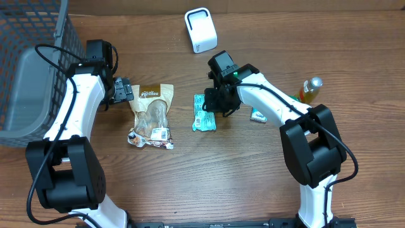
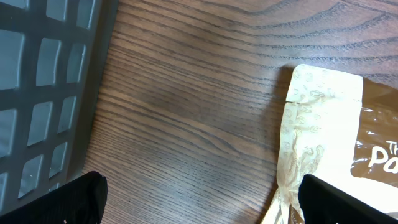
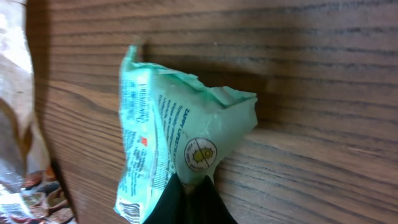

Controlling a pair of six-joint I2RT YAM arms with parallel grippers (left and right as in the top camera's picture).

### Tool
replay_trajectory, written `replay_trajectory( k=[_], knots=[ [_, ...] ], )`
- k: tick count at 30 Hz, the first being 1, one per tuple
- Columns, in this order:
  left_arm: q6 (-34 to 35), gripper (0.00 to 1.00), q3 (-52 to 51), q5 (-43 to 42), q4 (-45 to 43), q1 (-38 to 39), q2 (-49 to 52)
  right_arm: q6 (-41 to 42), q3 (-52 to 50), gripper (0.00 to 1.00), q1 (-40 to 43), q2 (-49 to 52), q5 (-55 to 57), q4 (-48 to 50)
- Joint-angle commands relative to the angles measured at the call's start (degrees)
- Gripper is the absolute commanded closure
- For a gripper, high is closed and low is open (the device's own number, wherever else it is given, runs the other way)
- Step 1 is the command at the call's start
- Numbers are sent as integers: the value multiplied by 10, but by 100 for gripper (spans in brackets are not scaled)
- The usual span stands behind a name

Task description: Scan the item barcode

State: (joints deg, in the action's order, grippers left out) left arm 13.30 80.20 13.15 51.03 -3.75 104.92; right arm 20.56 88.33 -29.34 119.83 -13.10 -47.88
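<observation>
Green film packet point(image 3: 180, 137), mid-tabletop: looks light, floppy, slippery. Right gripper point(image 3: 193, 196) pinches its edge seam; left gripper point(image 2: 211, 199) wide, empty.

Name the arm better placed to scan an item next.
Right. The right gripper is shut on the green packet near the white scanner; the left gripper is open, empty, beside the brown pouch.

Wooden table point(image 1: 190, 177): basket point(image 1: 19, 38), white scanner point(image 1: 200, 30), brown pouch point(image 1: 152, 117), green packet point(image 1: 204, 114), bottle point(image 1: 310, 90)
</observation>
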Motion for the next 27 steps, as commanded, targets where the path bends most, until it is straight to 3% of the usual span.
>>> replay_trajectory(
  k=[1,2,3,10,15,17,20,27],
  knots=[
    [-2,1,3,8,-1,3,0,-4,-5,81,-2,-27,7,10],
    [-2,0,3,8,-1,3,0,-4,-5,76,-2,-27,9,11],
    [-2,0,3,8,-1,3,0,-4,9,62,10,-31,41,19],
    [-2,0,3,8,-1,3,0,-13,47,61,20,-47,14,-6],
    [-2,0,3,8,-1,3,0,-60,45,71,20,-46,-87,-16],
    [-2,1,3,8,-1,3,0,-60,42,85,20,-46,-103,-22],
    [-2,0,3,8,-1,3,0,-60,28,95,20,-46,-119,-23],
    [-2,0,3,8,-1,3,0,-61,-21,96,21,-46,-175,12]
  ],
)
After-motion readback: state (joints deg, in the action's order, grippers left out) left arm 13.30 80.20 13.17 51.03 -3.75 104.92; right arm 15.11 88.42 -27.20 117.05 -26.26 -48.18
